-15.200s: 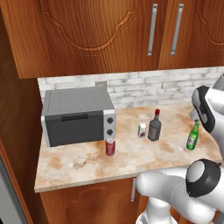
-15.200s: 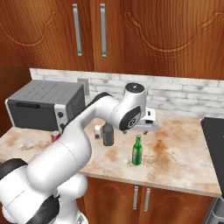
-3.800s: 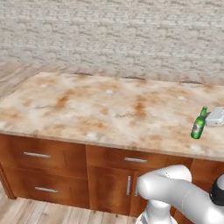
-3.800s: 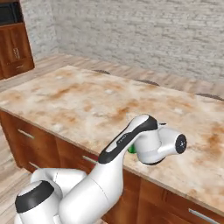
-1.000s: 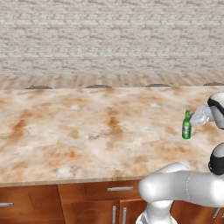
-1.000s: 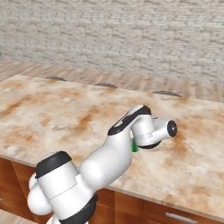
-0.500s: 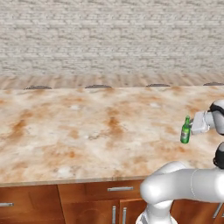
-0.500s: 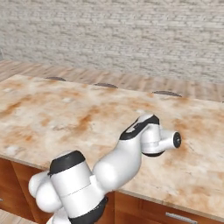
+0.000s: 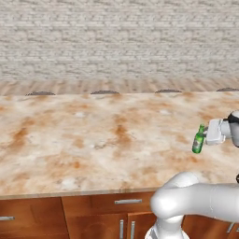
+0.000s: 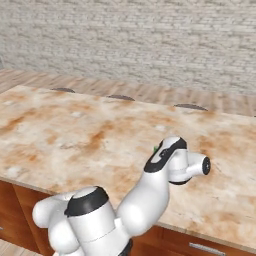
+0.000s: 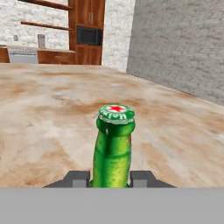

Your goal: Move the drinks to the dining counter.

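Observation:
The slim green bottle [image 9: 198,140] with a green cap stands nearly upright on the right part of the dining counter [image 9: 93,140], a wide beige top with rust-orange marbling. My gripper [image 9: 205,136] comes in from the right and is shut on the bottle's body. In the hand view the bottle [image 11: 113,148] rises between my two fingertips [image 11: 78,178], with my gripper [image 11: 111,179] closed around it. From the right base view my white arm covers most of the bottle [image 10: 156,148]. I cannot tell whether its base touches the counter [image 10: 60,130].
A grey brick wall [image 9: 116,42] runs behind the counter, beyond a strip of wood floor. Brown cabinets with a silver handle [image 9: 127,201] lie under the counter's front edge. In the hand view, wooden cabinets and a dark wall oven [image 11: 89,35] stand far off.
The bottle in my gripper has stayed at about the same height above the counter over the last second. My forearm has swung round in the right base view.

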Motion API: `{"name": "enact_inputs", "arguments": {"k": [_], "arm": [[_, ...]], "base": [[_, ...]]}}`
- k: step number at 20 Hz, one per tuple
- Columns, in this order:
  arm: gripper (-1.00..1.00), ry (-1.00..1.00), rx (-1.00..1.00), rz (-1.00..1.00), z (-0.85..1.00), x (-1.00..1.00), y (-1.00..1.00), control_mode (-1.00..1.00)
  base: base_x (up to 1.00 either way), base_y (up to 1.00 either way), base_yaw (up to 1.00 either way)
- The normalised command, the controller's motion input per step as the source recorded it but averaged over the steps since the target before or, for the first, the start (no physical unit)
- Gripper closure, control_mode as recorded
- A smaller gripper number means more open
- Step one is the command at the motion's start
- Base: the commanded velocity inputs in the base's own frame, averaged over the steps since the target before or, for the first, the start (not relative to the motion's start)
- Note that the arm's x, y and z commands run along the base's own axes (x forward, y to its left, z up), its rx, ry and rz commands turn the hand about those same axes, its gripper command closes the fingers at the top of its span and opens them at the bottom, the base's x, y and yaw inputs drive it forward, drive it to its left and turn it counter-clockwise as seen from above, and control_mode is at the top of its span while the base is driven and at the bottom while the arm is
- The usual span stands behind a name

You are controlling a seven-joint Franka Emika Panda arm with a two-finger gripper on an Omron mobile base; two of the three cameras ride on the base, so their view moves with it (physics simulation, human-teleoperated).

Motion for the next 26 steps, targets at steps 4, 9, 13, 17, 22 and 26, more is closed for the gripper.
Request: {"name": "enact_inputs", "arguments": {"k": [4,9,13,17,22,26], "arm": [[1.0,0.0,0.0,0.0,0.0,0.0,0.0,-1.0],[-1.0,0.0,0.0,0.0,0.0,0.0,0.0,-1.0],[-1.0,0.0,0.0,0.0,0.0,0.0,0.0,-1.0],[-1.0,0.0,0.0,0.0,0.0,0.0,0.0,-1.0],[-1.0,0.0,0.0,-0.02,0.0,-0.02,-0.03,-1.0],[-1.0,0.0,0.0,-0.15,0.22,-0.2,-0.28,-1.0]], "base": [[0.0,0.0,0.0],[0.0,0.0,0.0],[0.0,0.0,0.0],[0.0,0.0,0.0],[0.0,0.0,0.0],[0.0,0.0,0.0]]}}
